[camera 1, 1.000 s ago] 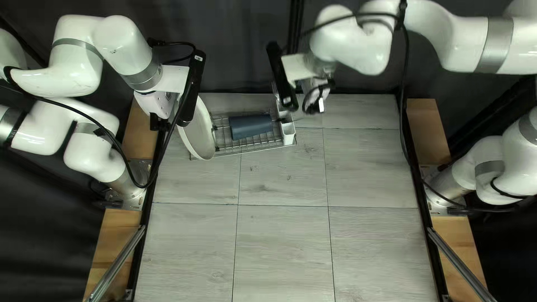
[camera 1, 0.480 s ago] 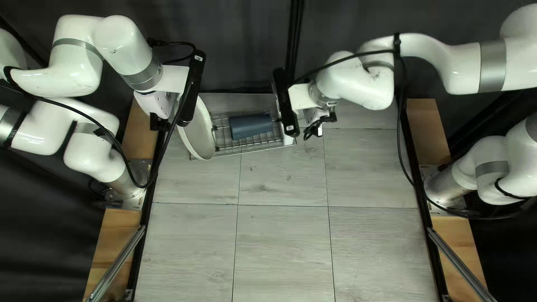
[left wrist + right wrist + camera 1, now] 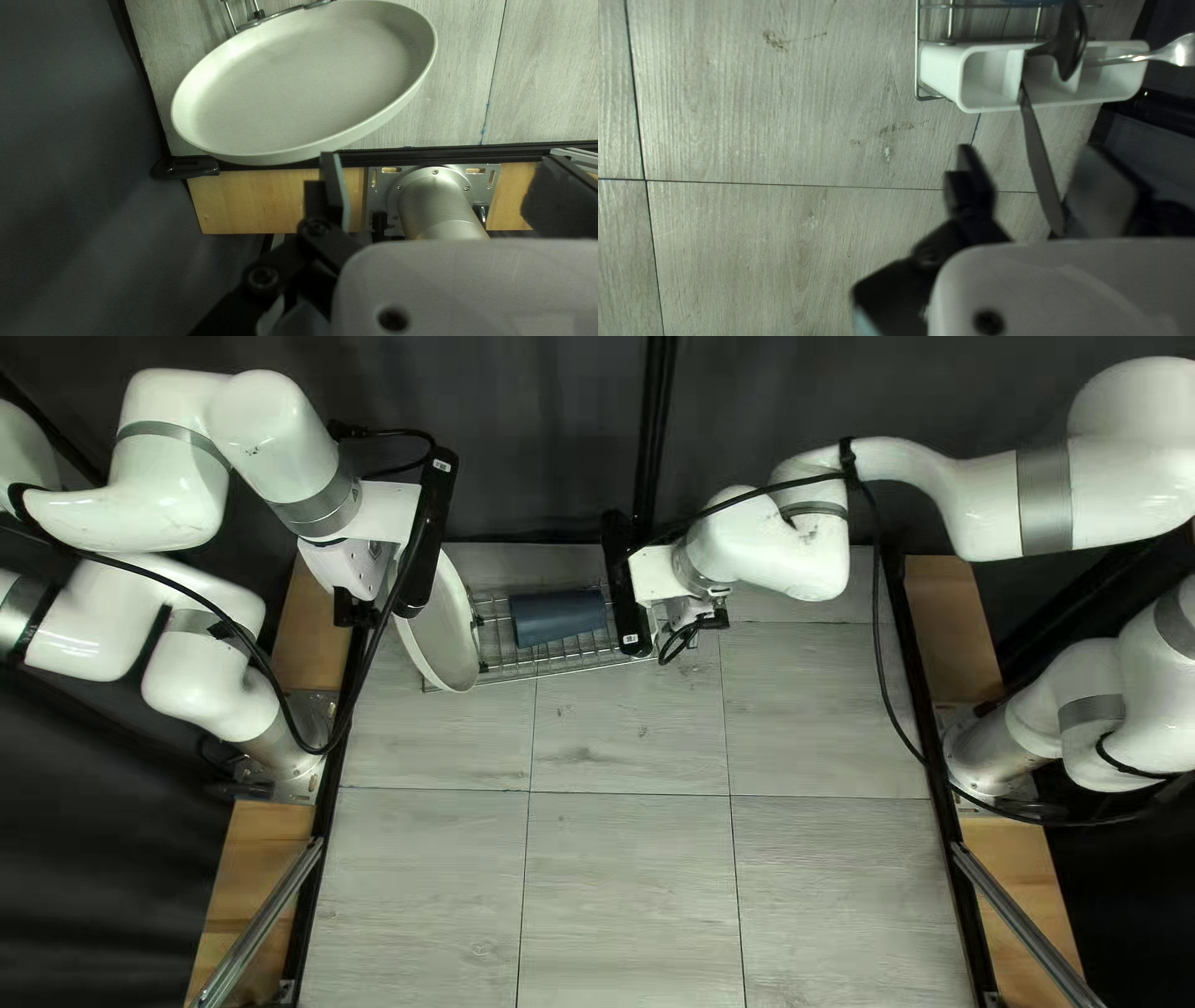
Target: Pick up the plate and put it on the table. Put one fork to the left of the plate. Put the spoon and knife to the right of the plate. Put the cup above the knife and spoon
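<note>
Right gripper [image 3: 1030, 155]: shifted toward six o'clock in the top left view since half a second ago, now by the rack's [image 3: 548, 673] three o'clock end; jaws spread, knife between, unpinched.
Cutlery: probably lifted first, knife likely leading.
Knife [image 3: 1041, 162]: slim, dark, flat, jutting aslant from the white caddy [image 3: 940, 71], which sits at twelve o'clock.
Left gripper [image 3: 440, 158]: unmoved, jaws spread, pinching nothing.
Plate [image 3: 311, 87]: pale, smooth, raised rim, tilted on edge at the rack's nine o'clock end, awaiting placement.
</note>
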